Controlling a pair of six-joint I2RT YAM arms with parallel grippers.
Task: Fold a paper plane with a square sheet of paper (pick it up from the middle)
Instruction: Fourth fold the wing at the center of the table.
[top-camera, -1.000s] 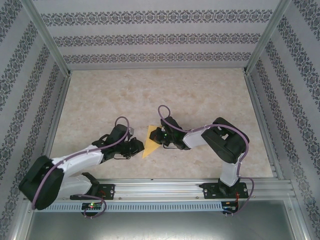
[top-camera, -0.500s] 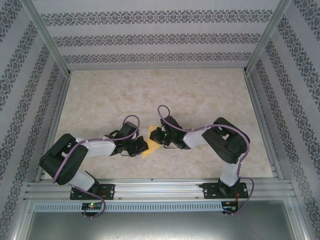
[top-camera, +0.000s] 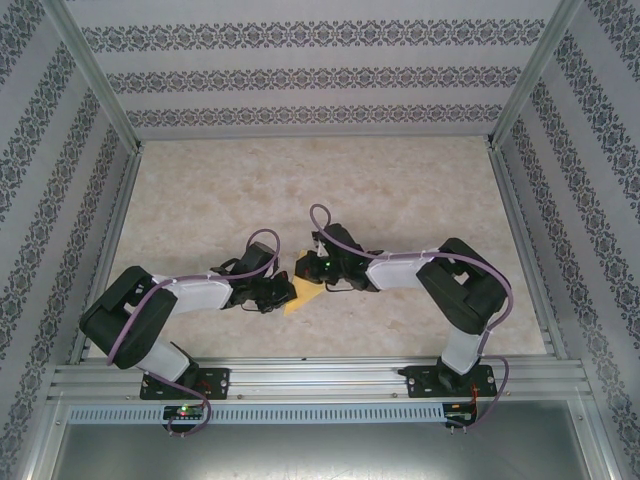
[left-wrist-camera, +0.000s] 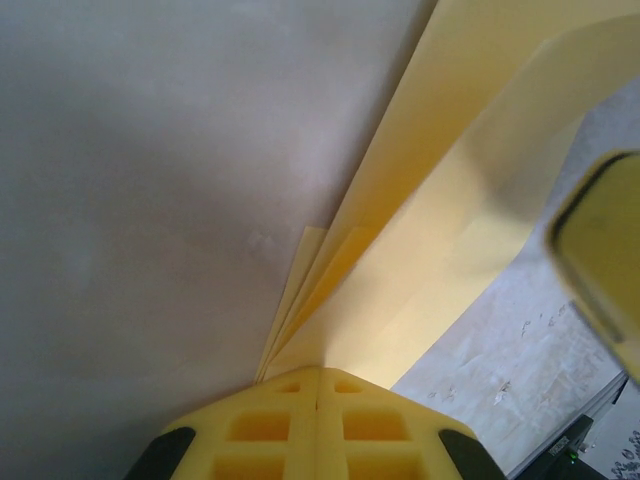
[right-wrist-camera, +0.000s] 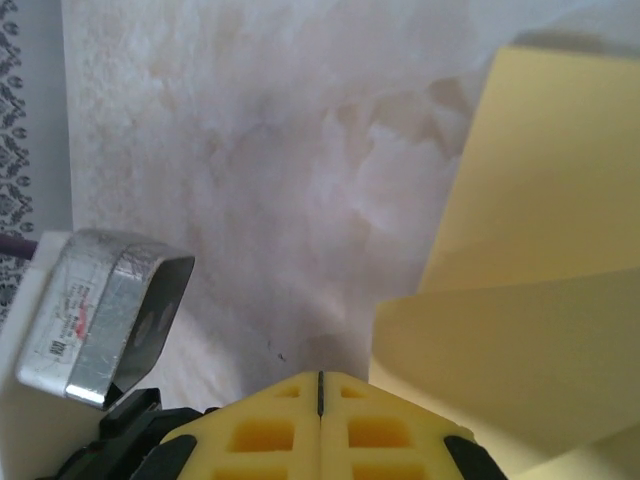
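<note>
Both arms leaned low over the table (top-camera: 400, 190), left tool (left-wrist-camera: 320, 372) clenched on the folded paper sheet (left-wrist-camera: 450, 210), right tool (right-wrist-camera: 320, 378) clenched shut beside it.

Paper (top-camera: 298, 300) (folded) between left gripper (top-camera: 283, 291), right gripper (top-camera: 304, 268)

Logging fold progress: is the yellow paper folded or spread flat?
Folded: the yellow paper shows several layers fanning from a crease pinched in the shut left pincer.
</note>
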